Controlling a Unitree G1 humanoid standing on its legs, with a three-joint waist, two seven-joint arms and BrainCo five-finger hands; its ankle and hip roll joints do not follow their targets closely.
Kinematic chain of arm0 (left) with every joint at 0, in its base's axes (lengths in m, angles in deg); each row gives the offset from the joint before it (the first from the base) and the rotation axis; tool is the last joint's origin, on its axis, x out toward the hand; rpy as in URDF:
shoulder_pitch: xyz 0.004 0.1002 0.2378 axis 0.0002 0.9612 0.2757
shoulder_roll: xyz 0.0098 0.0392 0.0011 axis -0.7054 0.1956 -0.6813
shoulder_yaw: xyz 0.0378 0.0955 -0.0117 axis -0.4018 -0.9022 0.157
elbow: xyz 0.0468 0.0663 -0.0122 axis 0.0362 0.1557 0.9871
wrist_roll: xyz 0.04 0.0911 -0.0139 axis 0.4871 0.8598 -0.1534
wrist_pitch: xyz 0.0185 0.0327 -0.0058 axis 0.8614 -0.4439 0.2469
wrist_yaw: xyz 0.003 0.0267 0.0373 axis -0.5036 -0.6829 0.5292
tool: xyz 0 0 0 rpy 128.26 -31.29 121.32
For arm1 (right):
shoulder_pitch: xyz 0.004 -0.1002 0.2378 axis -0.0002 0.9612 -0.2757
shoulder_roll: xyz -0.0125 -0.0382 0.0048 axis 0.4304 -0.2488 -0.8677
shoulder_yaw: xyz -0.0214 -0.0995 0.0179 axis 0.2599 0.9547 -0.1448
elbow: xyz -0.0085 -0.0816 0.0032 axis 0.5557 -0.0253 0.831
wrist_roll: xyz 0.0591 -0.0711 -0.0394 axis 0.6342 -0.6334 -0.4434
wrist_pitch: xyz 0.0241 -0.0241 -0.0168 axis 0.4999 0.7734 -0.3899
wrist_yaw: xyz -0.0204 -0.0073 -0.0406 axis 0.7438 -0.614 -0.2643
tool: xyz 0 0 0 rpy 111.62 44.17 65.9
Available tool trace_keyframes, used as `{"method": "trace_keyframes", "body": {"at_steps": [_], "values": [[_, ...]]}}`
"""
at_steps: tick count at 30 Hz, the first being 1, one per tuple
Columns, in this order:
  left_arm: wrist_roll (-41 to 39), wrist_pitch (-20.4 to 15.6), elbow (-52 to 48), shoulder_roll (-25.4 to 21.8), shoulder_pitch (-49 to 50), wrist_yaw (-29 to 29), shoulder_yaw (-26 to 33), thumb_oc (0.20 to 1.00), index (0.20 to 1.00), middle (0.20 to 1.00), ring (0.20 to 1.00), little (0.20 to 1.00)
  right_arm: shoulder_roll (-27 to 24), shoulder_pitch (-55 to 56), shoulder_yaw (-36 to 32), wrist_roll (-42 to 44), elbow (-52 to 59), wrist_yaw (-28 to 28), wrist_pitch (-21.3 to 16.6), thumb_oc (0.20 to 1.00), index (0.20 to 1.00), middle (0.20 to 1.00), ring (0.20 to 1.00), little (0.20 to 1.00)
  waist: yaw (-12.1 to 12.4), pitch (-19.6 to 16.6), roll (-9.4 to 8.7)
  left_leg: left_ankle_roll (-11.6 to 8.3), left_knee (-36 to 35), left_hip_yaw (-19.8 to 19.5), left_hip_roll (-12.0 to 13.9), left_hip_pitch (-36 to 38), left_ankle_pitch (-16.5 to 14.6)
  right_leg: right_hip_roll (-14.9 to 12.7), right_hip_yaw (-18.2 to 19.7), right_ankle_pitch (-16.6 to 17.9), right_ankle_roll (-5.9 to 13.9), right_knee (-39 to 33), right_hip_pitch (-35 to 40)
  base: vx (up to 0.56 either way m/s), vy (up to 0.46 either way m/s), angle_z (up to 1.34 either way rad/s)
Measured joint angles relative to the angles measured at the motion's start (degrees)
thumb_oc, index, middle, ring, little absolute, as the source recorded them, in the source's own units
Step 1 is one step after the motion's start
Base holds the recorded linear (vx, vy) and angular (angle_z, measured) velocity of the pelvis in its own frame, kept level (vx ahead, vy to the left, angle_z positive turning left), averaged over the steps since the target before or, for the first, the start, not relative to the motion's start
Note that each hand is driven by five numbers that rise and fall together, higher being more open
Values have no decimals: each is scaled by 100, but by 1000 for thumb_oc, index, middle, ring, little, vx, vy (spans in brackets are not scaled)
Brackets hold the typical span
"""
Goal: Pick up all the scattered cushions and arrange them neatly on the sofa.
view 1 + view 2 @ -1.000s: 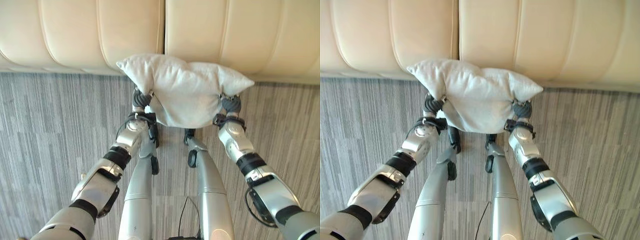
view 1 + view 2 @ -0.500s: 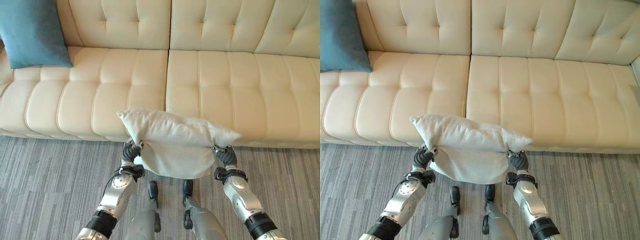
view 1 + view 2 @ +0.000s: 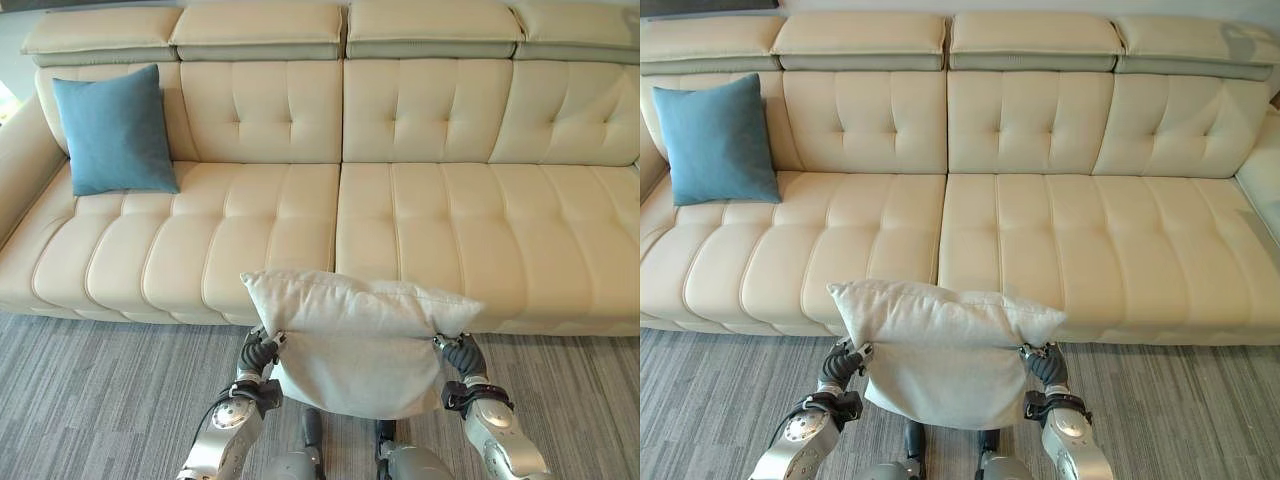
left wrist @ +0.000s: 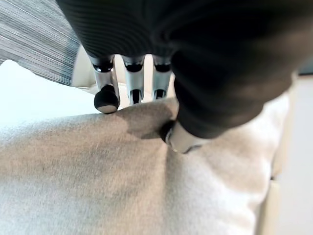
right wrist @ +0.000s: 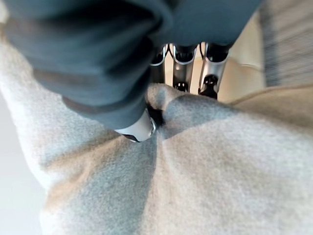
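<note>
A pale grey cushion [image 3: 355, 340] hangs in the air in front of the cream sofa [image 3: 340, 230], held between both hands just before the seat's front edge. My left hand [image 3: 258, 356] pinches its left side, thumb and fingers [image 4: 106, 96] pressed into the cloth. My right hand [image 3: 462, 358] grips the right side the same way, fingers [image 5: 211, 84] dug into the fabric. A blue cushion [image 3: 117, 130] leans upright against the backrest at the sofa's left end.
The sofa's middle and right seats [image 3: 480, 230] are bare. Grey striped carpet [image 3: 90, 400] lies in front of the sofa. The left armrest [image 3: 20, 170] rises beside the blue cushion.
The camera has tilted up, bringing the whole sofa and the blue cushion into view. Both hands still hold the grey cushion, now raised in front of the seat edge.
</note>
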Motion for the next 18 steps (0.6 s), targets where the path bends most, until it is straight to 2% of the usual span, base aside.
{"method": "trace_keyframes", "body": {"at_steps": [2,3,4,5,6,7,8,9,10,11,12,13,14,15,16,17,18], "values": [[20,4,21,26,17,-8,34,200,200,200,200,200,-9,-22,4,-58,-33,-4,-6,200,200,200,200,200,23,-4,-1,-60,189,-21,69,-46,32,107,-25,-63,-65,78,10,-110,-277,8],[19,10,45,30,17,-31,41,200,200,200,200,200,-2,19,4,-84,-28,-15,-7,200,200,200,200,200,58,3,-28,-85,646,-119,97,-292,-96,139,-22,-172,-191,128,-1,-106,-193,25],[19,6,44,43,-1,-47,46,200,200,200,200,200,-15,38,15,-87,-36,-21,-6,200,200,200,200,200,121,22,-57,-107,991,-166,132,-486,-145,160,-24,-202,-229,223,-73,-45,-153,38],[18,5,46,41,-54,-46,49,200,200,200,200,200,-22,26,-8,-88,-36,-23,-12,200,200,200,200,200,163,115,-113,-118,1553,-283,113,-803,-134,147,-64,-288,-349,351,-111,-12,-102,38],[17,3,68,44,-105,-47,39,200,200,200,200,200,-48,9,-31,-88,-37,-24,-12,200,200,200,200,200,223,205,-143,-210,2125,-354,113,-1148,-70,135,-163,-347,-425,487,-164,28,-57,49],[15,6,127,57,-156,-53,36,200,200,200,200,200,-83,-11,-65,-91,-37,-19,-4,200,200,200,200,200,288,364,-208,-412,2775,-570,86,-1482,0,63,-260,-426,-519,556,-155,196,-51,36],[14,8,232,68,-105,-55,35,200,200,200,200,200,-83,-24,-64,-93,-36,-14,-4,200,200,200,200,200,352,374,-203,-393,2857,-592,51,-1534,-116,62,-308,-442,-541,571,-166,271,-48,27],[16,10,251,67,-83,-52,37,200,200,200,200,200,-84,-49,-60,-92,-33,-14,-4,200,200,200,200,200,359,407,-244,-385,2712,-578,-2,-1545,-174,52,-322,-456,-546,566,-199,255,-34,13],[16,11,290,75,-78,-45,44,200,200,200,200,200,-84,-78,-43,-92,-39,-24,-2,200,200,200,200,200,338,390,-241,-408,2035,-538,-117,-1410,-209,13,-319,-467,-533,443,-255,159,21,24],[17,13,288,124,-118,-49,44,200,200,200,200,200,-143,-181,-33,-92,-40,-33,-6,200,200,200,200,200,293,405,-191,-405,932,-443,-254,-1217,-183,41,-308,-553,-369,88,-265,88,17,14],[18,13,257,160,-125,-47,62,200,200,200,200,200,-202,-258,-39,-93,-42,-38,-4,200,200,200,200,200,322,461,-94,-422,548,-446,-193,-1184,-196,143,-311,-556,-379,135,-364,414,109,0],[20,12,210,155,-130,-38,68,200,200,200,200,200,-301,-350,-33,-94,-50,-36,2,200,200,200,200,200,348,540,123,-513,238,-496,56,-1059,-276,346,-351,-397,-479,445,-573,332,91,3],[22,41,319,142,-282,-39,70,200,200,200,200,200,-263,-426,-43,-102,-168,-50,9,200,200,200,200,200,285,659,109,-503,229,-576,109,-1058,6,395,-351,-279,-606,453,-542,473,133,14],[23,80,425,90,-464,-57,83,200,200,200,200,200,-208,-520,26,-105,-301,-84,105,200,200,200,200,200,314,695,-88,-600,321,-554,28,-1186,-41,332,-249,-337,-517,333,-615,293,100,9],[22,79,419,87,-493,-61,99,200,200,200,200,200,-231,-545,10,-157,-269,-79,114,200,200,200,200,200,357,716,-153,-567,468,-522,-40,-1231,-66,353,-100,-467,-228,24,-598,397,159,-41],[21,81,385,163,-444,-68,99,200,200,200,200,200,-304,-580,15,-194,-257,-78,132,200,200,200,200,200,466,724,73,-399,391,-524,202,-1083,-244,552,-147,-627,-98,155,-640,394,184,-81],[23,81,314,202,-412,-67,95,200,200,200,200,200,-320,-659,-23,-224,-259,-67,158,200,200,200,200,200,549,763,261,-168,210,-429,415,-952,51,664,-276,-769,-252,833,-799,419,206,-52]]}}
